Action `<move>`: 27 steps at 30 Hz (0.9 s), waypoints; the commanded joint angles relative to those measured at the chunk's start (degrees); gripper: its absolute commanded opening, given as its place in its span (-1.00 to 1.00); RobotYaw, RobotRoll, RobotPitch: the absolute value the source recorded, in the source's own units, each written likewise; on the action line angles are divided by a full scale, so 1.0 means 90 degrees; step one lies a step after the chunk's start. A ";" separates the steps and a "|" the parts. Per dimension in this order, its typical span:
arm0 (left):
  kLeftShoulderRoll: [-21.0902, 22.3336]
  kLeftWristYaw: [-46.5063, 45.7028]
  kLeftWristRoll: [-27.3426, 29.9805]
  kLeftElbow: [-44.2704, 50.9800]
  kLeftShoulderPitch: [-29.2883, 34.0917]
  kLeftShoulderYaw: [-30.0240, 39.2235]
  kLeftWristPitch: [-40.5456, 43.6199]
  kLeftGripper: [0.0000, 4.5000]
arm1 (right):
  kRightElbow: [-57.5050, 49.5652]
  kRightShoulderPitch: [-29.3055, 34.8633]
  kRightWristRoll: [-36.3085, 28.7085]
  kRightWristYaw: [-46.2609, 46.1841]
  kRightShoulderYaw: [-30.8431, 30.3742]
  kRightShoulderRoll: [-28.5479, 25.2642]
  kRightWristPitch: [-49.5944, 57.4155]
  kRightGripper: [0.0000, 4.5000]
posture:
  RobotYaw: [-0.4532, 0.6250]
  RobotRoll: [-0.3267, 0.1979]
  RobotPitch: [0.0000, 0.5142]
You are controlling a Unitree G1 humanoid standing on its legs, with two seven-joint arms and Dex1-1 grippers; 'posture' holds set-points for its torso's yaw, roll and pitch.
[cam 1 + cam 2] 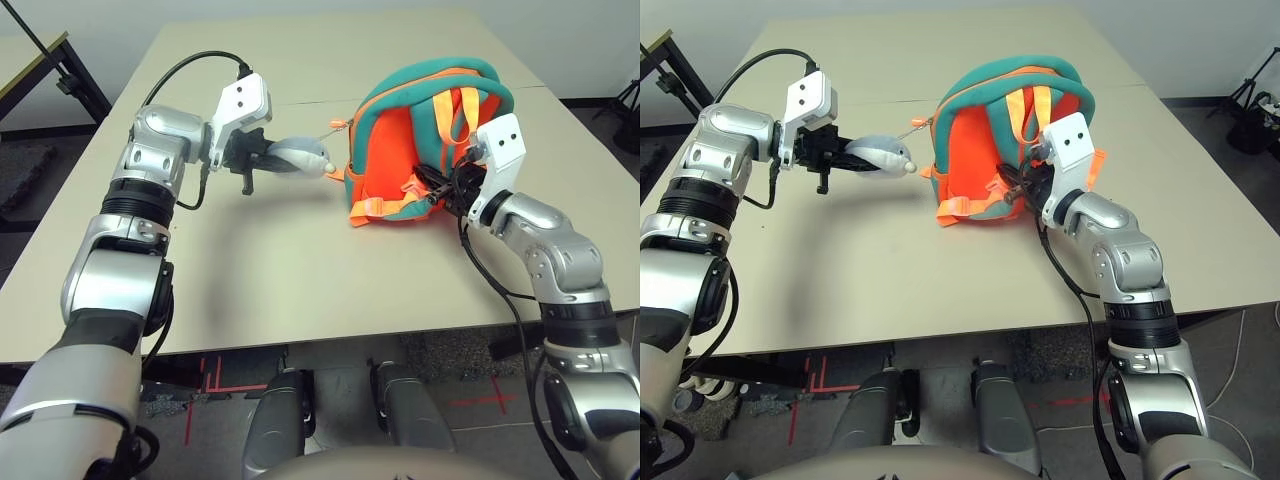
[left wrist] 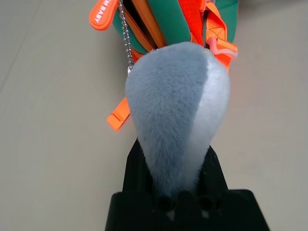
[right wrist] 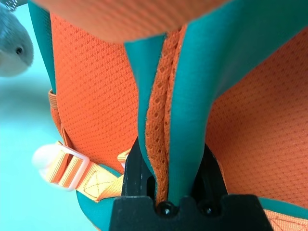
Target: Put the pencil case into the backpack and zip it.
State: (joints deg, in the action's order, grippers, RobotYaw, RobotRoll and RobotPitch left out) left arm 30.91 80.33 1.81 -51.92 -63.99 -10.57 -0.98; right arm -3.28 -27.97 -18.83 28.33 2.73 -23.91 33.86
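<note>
The orange backpack [image 1: 400, 150] with teal trim stands on the table at centre right, straps facing me. Its grey-white plush toy [image 1: 300, 157] hangs off its left side on a small chain. My left gripper [image 1: 262, 155] is shut on the tail end of that toy [image 2: 178, 106], holding it well above the table. On the backpack's right side, my right gripper [image 1: 440, 185] is shut on a teal and orange shoulder strap [image 3: 178, 120]. The pencil case is out of view.
The beige table [image 1: 280, 290] has bare room in front of the backpack up to its front edge. A second table [image 1: 30, 60] with black legs stands at far left. A black tripod [image 1: 625, 100] stands on the floor at far right.
</note>
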 commanded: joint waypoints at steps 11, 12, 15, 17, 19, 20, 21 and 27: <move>-0.0654 -0.0138 -0.0691 -0.1368 0.0188 -0.0452 -0.0280 -0.87 | 0.0126 0.0085 0.0152 0.0007 -0.0184 -0.0051 0.0222 -0.89 | -0.49 0.25 -0.51; -0.0697 -0.0153 -0.0729 -0.1444 0.0174 -0.0454 -0.0296 -0.87 | 0.0133 0.0078 0.0153 0.0008 -0.0184 -0.0052 0.0223 -0.89 | -0.50 0.25 -0.50; -0.0864 -0.0266 -0.0907 -0.1727 0.0164 -0.0526 -0.0366 -0.87 | 0.0119 0.0073 0.0156 0.0006 -0.0191 -0.0054 0.0239 -0.89 | -0.50 0.25 -0.50; -0.0938 -0.0372 -0.1025 -0.1876 0.0160 -0.0559 -0.0438 -0.87 | 0.0097 0.0076 0.0152 0.0008 -0.0183 -0.0067 0.0257 -0.89 | -0.51 0.25 -0.50; -0.1000 -0.0455 -0.1064 -0.1969 0.0140 -0.0550 -0.0478 -0.87 | 0.0087 0.0080 0.0153 0.0012 -0.0173 -0.0081 0.0267 -0.89 | -0.51 0.25 -0.51; -0.1031 -0.0469 -0.1035 -0.1991 0.0120 -0.0509 -0.0466 -0.87 | 0.0075 0.0085 0.0152 0.0012 -0.0168 -0.0088 0.0275 -0.89 | -0.52 0.25 -0.51; -0.1051 -0.0475 -0.1015 -0.2011 0.0103 -0.0476 -0.0461 -0.87 | 0.0068 0.0088 0.0150 0.0011 -0.0165 -0.0092 0.0280 -0.89 | -0.52 0.25 -0.51; -0.1009 -0.0164 -0.0574 -0.1820 -0.0113 0.0023 -0.0068 -0.87 | 0.0020 0.0115 0.0105 0.0048 -0.0133 -0.0141 0.0346 -0.89 | -0.51 0.25 -0.54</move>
State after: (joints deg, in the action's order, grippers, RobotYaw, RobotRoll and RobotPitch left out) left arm 21.18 77.66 -4.27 -68.35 -64.21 -11.18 -2.95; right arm -4.10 -28.18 -18.76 28.50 2.74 -24.72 35.07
